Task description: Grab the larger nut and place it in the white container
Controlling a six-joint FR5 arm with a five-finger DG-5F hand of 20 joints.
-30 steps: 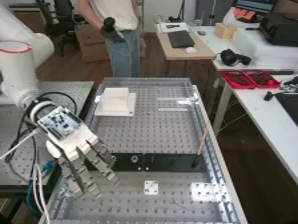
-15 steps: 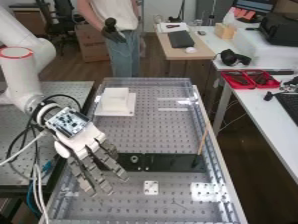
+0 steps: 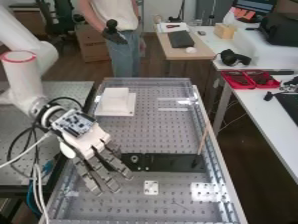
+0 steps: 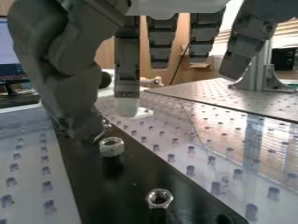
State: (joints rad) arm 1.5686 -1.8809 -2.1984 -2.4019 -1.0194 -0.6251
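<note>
Presently, the white-backed, grey-fingered robot hand (image 3: 86, 144) is hovering at the long black flat bar (image 3: 174, 162) — fingers closing slightly.
Two silver hexagonal metal nuts (image 4: 112, 146) are resting on the bar — I cannot tell which is larger.

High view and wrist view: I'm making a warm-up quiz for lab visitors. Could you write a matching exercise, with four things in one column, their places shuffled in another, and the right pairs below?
Things
1. two metal nuts
2. white container
3. thin brown stick
4. red trays

Places
A. on the white table to the right
B. slanting at the right side of the perforated board
C. on the black strip
D. on the far left part of the perforated board

Right pairs: 1-C, 2-D, 3-B, 4-A
</note>
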